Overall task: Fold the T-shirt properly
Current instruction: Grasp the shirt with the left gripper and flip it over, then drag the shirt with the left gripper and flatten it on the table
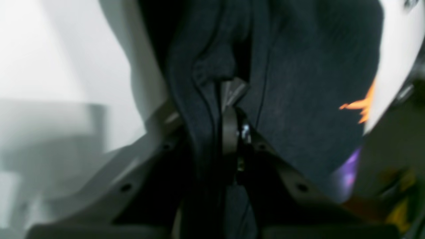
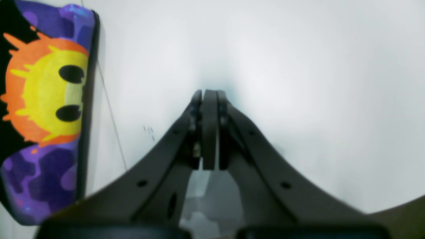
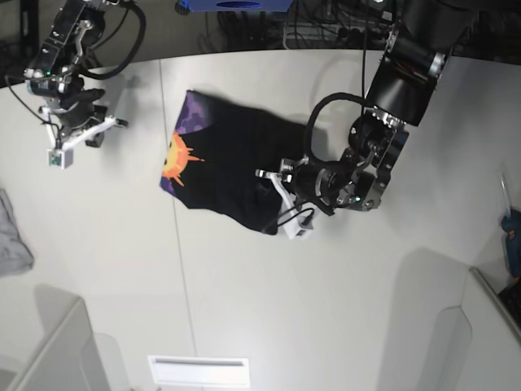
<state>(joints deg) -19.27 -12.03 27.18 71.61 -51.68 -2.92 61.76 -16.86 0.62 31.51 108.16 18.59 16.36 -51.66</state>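
Base view, left to right: a grey cloth point(image 3: 12, 236) lies at the table's point(image 3: 285, 309) edge, well away from the work. The right gripper point(image 3: 110, 124) hangs over bare table, jaws pressed together on nothing, likely parked clear while the other arm folds. The shirt point(image 3: 220, 163) lies mid-table, partly doubled over, its sun print point(image 3: 181, 159) showing at the near-left edge. The left gripper point(image 3: 273, 183) sits at the shirt's right edge, nearly closed and pinching a bunch of black fabric between its fingers, apparently to carry that side across.
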